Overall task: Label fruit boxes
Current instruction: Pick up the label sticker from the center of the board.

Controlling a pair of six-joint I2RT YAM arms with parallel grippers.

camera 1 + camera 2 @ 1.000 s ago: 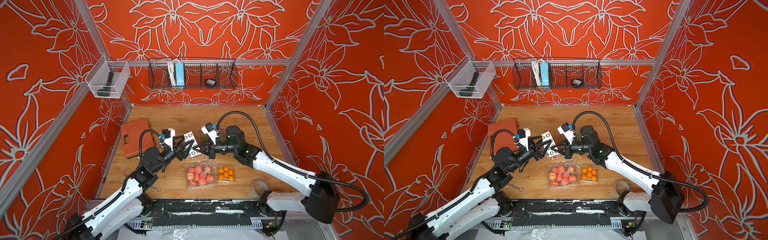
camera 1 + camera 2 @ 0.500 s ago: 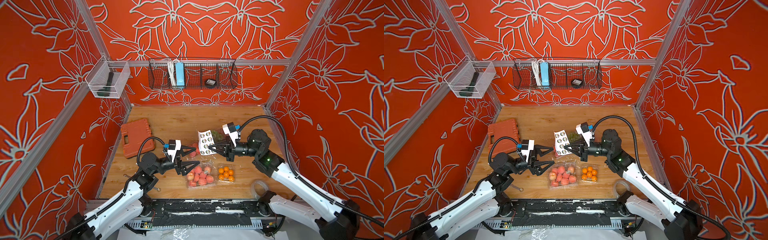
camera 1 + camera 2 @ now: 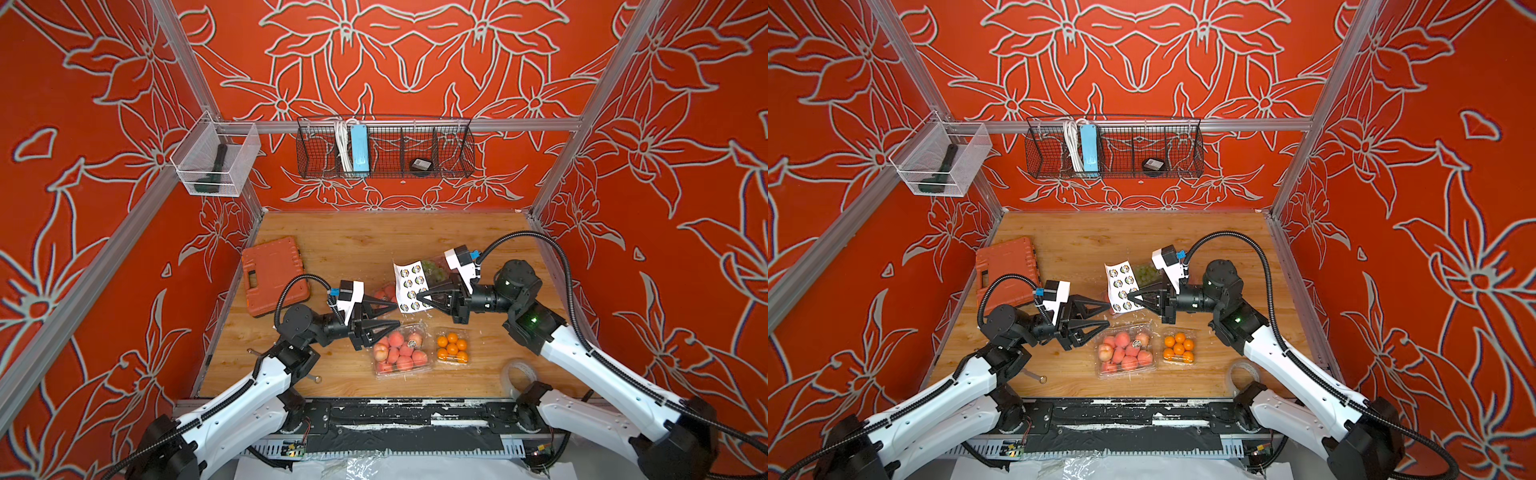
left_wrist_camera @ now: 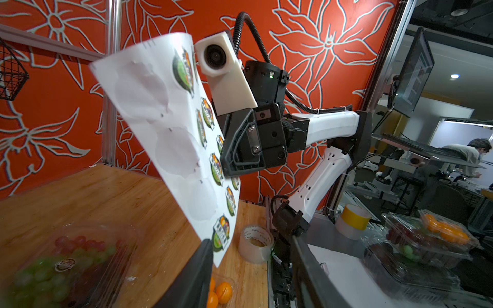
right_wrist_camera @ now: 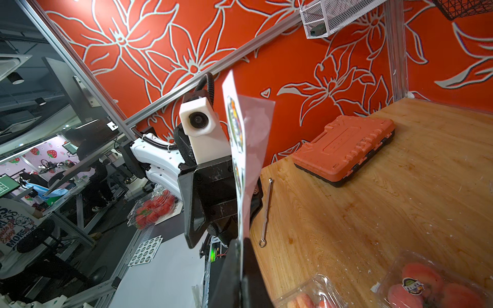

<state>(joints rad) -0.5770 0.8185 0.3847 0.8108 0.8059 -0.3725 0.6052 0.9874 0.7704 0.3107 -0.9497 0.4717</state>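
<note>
My right gripper (image 3: 417, 296) (image 5: 241, 266) is shut on the lower edge of a white sticker sheet (image 3: 409, 282) (image 4: 170, 138), held upright above the table. My left gripper (image 3: 394, 316) (image 4: 253, 288) faces it from the left, open and holding nothing, one finger (image 4: 192, 280) close beside the sheet's bottom corner. In front of both lie the large peach box (image 3: 399, 351) and the orange box (image 3: 453, 347). The small peach box (image 3: 384, 293) is partly hidden by the left fingers. The grape box (image 3: 434, 268) (image 4: 66, 264), partly hidden by the sheet, carries a round label.
An orange tool case (image 3: 276, 276) lies at the back left. A clear tape roll (image 3: 519, 374) sits at the front right. A small metal wrench (image 5: 266, 210) lies near the left arm. A wire basket (image 3: 384, 147) and a mesh bin (image 3: 216, 160) hang on the walls.
The two grippers drew apart: the right one carried the sheet to the right, the left one pulled back toward the front. The left jaws have narrowed.
</note>
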